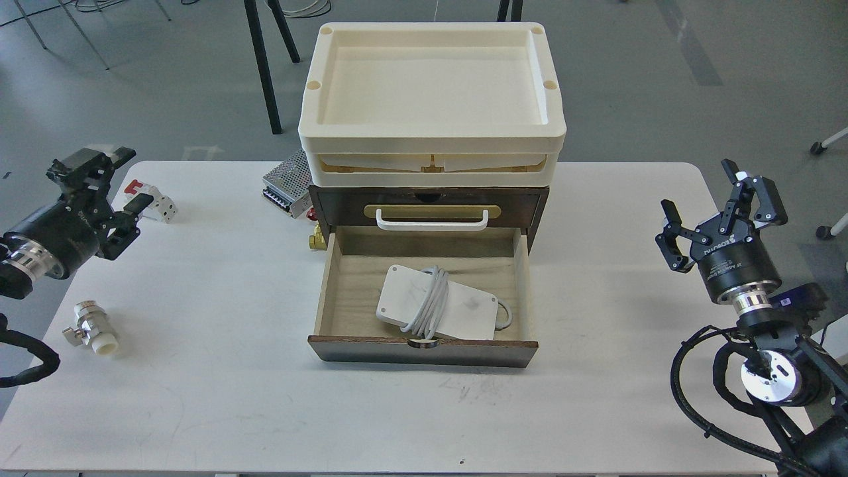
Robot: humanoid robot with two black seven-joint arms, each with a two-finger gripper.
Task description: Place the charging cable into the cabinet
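Note:
The charging cable (437, 303), a flat white brick with its cord wound round the middle, lies inside the open lower drawer of the dark brown cabinet (427, 205). The drawer is pulled out toward me, its front edge (421, 351) nearest. My left gripper (106, 189) is open and empty at the table's far left, well away from the drawer. My right gripper (719, 199) is open and empty at the table's right edge.
Cream trays (430, 99) are stacked on the cabinet. A white-and-red breaker block (154, 202) lies just right of my left gripper. A perforated metal box (286, 182) and a brass fitting (318, 238) sit left of the cabinet. A small valve (89, 328) lies at the front left.

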